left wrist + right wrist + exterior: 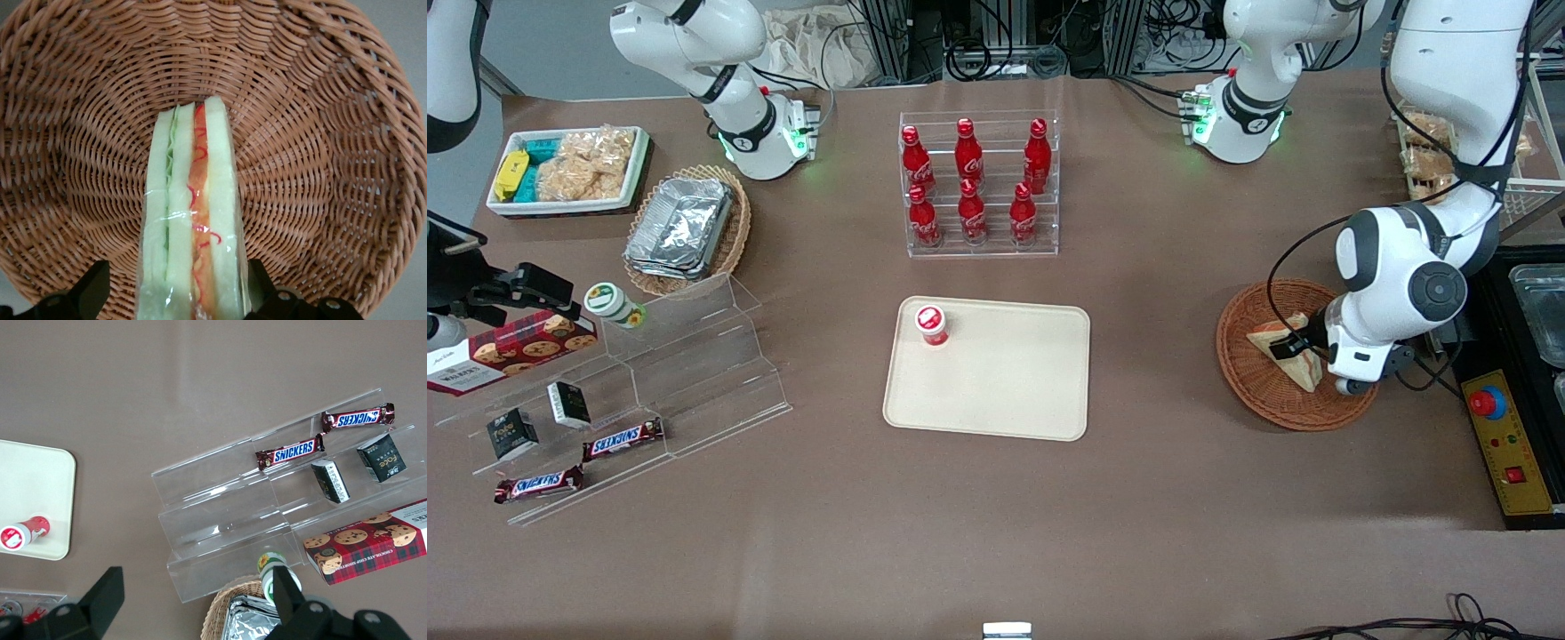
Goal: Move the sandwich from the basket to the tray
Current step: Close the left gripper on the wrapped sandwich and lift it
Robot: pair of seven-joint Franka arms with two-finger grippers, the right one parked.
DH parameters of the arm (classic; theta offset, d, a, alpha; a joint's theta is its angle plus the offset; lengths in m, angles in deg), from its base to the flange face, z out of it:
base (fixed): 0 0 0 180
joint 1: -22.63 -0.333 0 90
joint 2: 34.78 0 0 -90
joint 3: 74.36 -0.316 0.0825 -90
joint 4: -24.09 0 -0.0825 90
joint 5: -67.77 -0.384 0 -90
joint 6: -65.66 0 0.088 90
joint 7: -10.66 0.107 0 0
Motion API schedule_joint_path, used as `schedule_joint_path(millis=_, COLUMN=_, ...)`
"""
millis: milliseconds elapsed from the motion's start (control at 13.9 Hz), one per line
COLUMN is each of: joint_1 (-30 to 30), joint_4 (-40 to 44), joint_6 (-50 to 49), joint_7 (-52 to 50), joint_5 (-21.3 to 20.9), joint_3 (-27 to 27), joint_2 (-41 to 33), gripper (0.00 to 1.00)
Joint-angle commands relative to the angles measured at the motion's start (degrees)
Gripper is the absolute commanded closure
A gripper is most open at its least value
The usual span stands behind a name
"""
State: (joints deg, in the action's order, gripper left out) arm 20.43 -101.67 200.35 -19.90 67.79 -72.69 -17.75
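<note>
The sandwich (1264, 338) (193, 220), a plastic-wrapped wedge with a red-orange and green filling, stands on edge in the reddish-brown woven basket (1249, 391) (320, 153). The left arm's gripper (1294, 348) (177, 270) is down in the basket and open, one black finger on each side of the sandwich. One finger (257, 283) is against the wrap; the other finger (93, 287) stands a little apart from it. The cream tray (1005, 382) lies at the table's middle, toward the parked arm's end from the basket.
A small red-capped bottle (932, 324) stands on the tray's corner. A clear rack of red bottles (978, 187) stands farther from the front camera than the tray. A yellow control box with a red button (1498, 444) lies beside the basket.
</note>
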Motion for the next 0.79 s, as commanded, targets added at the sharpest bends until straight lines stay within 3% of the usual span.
schedule_joint_path(millis=0, joint_1=0.0, joint_4=0.5, joint_6=1.1, joint_7=-3.4, joint_5=0.1, joint_3=0.0, joint_2=0.4, gripper=0.57)
schedule_joint_path(millis=144, joint_1=0.2, joint_4=1.1, joint_6=0.9, joint_7=-4.2, joint_5=0.1, joint_3=0.1, joint_2=0.2, gripper=0.82)
schedule_joint_path(millis=505, joint_1=0.6, joint_4=7.2, joint_6=-2.1, joint_7=-6.6, joint_5=-0.4, joint_3=3.2, joint_2=-4.6, gripper=0.87)
schedule_joint_path(millis=721, joint_1=0.6, joint_4=19.5, joint_6=-18.5, joint_7=-5.8, joint_5=-0.5, joint_3=6.6, joint_2=-6.8, gripper=0.87)
